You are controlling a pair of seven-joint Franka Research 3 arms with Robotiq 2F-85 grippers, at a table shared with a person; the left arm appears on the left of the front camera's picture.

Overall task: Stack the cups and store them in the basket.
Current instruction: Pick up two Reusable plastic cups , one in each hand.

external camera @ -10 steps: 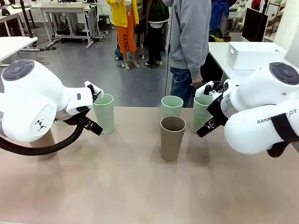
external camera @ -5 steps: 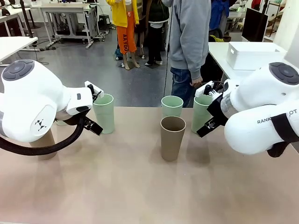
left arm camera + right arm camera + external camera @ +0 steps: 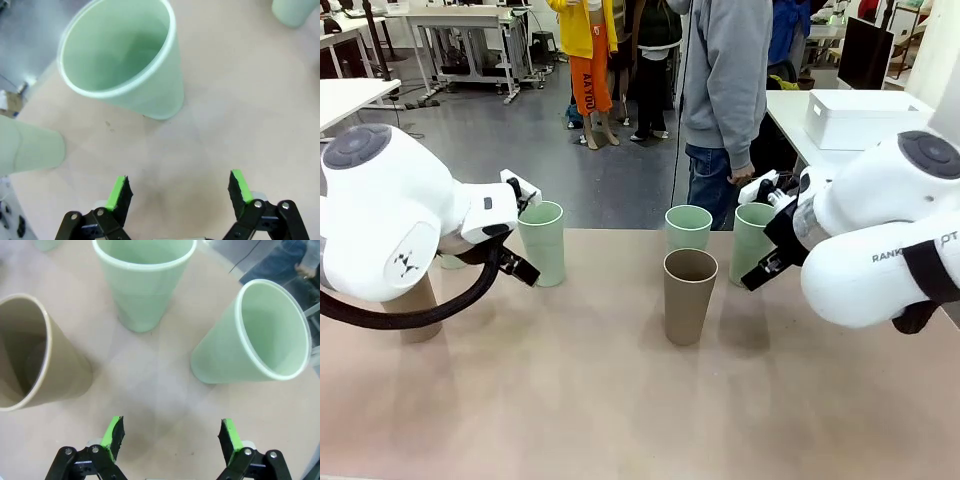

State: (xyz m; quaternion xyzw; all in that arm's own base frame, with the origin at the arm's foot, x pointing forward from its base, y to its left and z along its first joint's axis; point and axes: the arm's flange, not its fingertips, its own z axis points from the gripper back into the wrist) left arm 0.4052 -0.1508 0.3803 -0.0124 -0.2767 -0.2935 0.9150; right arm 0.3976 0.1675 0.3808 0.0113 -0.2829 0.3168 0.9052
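Three cups stand mid-table in the front view: a mint cup [image 3: 688, 228], a tan cup [image 3: 690, 296] in front of it, and a mint cup [image 3: 750, 243] to the right. My right gripper [image 3: 763, 233] is open just beside that right cup. In the right wrist view the gripper [image 3: 172, 432] holds nothing, with a mint cup [image 3: 142, 285] ahead, another mint cup [image 3: 255, 340] to the right and the tan cup [image 3: 35, 355] to the left. My left gripper [image 3: 523, 231] is open beside a mint cup [image 3: 544, 243]. The left wrist view shows that cup [image 3: 125, 60] ahead of the empty gripper [image 3: 180, 190]. The white basket [image 3: 860, 118] sits on a side table at the back right.
A tan cup [image 3: 417, 310] and a sliver of a mint cup [image 3: 450, 262] stand behind my left arm; that mint cup [image 3: 30, 147] also appears in the left wrist view. A person in a grey hoodie [image 3: 725, 70] stands at the far edge. The near half of the table is bare.
Both arms have edged very slightly upward. The cups have not moved and both grippers stay open.
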